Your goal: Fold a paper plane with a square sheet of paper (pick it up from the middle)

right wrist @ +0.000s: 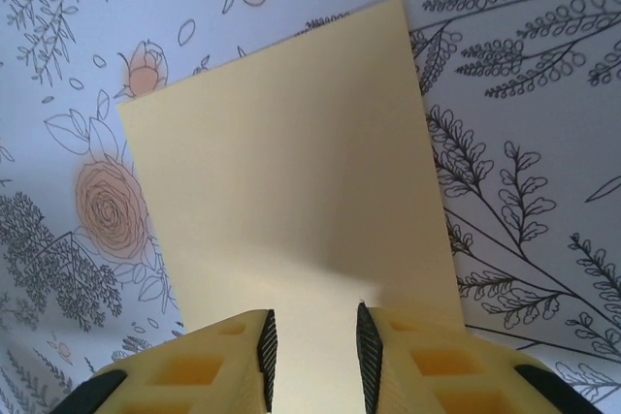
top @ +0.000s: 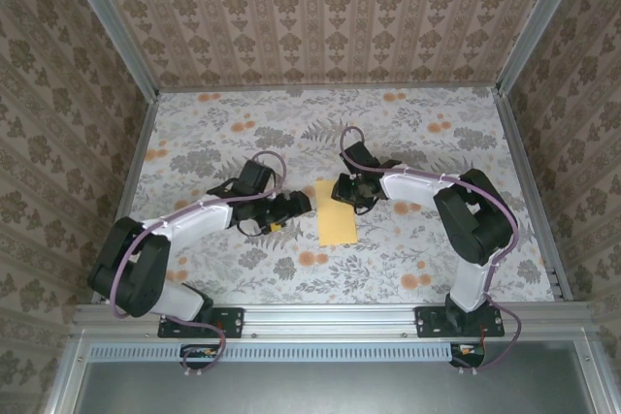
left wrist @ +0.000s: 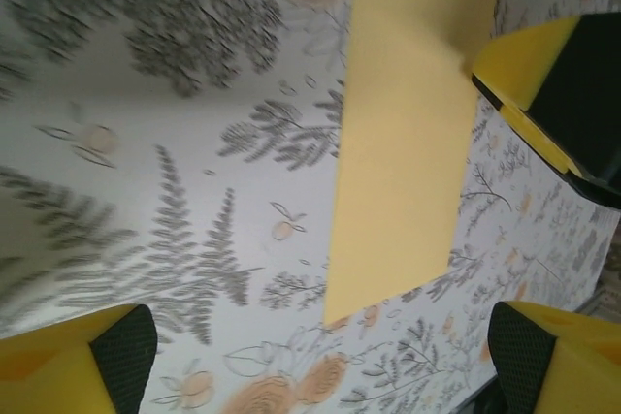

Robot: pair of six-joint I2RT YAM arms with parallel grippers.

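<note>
The sheet of paper [top: 337,214] lies flat on the table [top: 243,133]. Your left gripper [top: 300,205] sits low beside it, jaws wide; your right gripper [right wrist: 312,348] leans over its far end, jaws narrow, empty.

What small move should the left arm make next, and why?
Probably slide the open left gripper onto the near half of the paper to pin it: the paper lies flat, that gripper stands beside it, not touching, and the right gripper sits at its far edge.

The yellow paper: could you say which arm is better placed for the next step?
Probably the right gripper: over the paper's end, jaws slightly apart; the left gripper is wide open beside it.
</note>
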